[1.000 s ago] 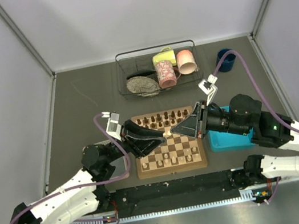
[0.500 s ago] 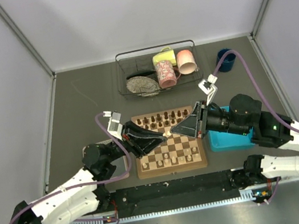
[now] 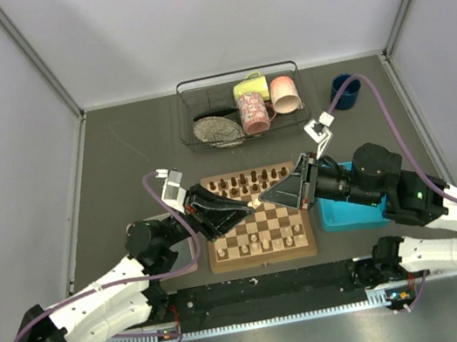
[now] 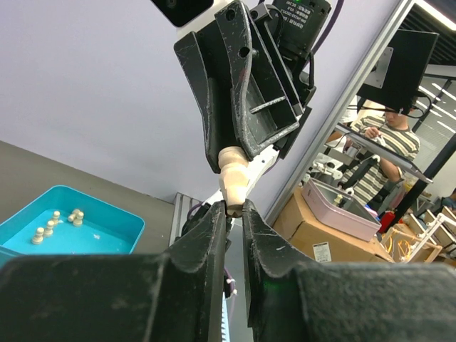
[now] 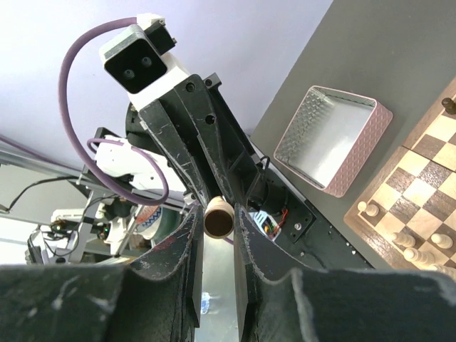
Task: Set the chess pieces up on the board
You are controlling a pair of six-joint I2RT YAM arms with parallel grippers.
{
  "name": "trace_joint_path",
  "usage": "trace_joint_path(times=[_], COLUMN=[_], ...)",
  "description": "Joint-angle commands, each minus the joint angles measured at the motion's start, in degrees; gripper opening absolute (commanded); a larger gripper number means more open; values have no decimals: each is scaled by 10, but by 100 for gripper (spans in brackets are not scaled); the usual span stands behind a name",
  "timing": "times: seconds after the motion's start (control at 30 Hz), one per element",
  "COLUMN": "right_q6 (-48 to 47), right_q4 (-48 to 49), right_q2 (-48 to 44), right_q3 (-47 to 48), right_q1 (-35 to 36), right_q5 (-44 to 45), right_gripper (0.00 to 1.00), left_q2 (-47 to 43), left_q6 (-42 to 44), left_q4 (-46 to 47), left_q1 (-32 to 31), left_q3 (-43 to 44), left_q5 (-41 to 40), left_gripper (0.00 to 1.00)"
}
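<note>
Left wrist view: left tool (image 4: 234, 209) and right tool (image 5: 218, 214) both clench one cream piece (image 4: 234, 179) (end to end) above the centre of the board (image 3: 265, 258).

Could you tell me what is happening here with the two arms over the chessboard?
The two arms meet in mid-air above the board. The right gripper holds a pale chess piece by one end, and the left gripper pinches its other end, so this looks like a handover. Dark pieces line the board's far side, and some pale ones stand near its front edge. A few more pale pieces lie in the blue tray.
</note>
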Motion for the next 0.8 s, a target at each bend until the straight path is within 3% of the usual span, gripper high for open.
trace_joint_path(times=[0.0,0.43,0.77], right_q6=[-3,3,4], right_q4=[12,16,16], right_q2=[-2,-2,1], right_q3=[-12,-15,-16], right_q1=[2,2,2], right_q5=[12,14,14], right_gripper=[0,0,0], left_q2=[3,11,-7], left_q6=[-19,-34,-13], left_q4=[70,94,59], left_q1=[-2,-4,-4], left_q3=[15,14,13], left_q5=[0,0,-11], left_gripper=[17,22,25])
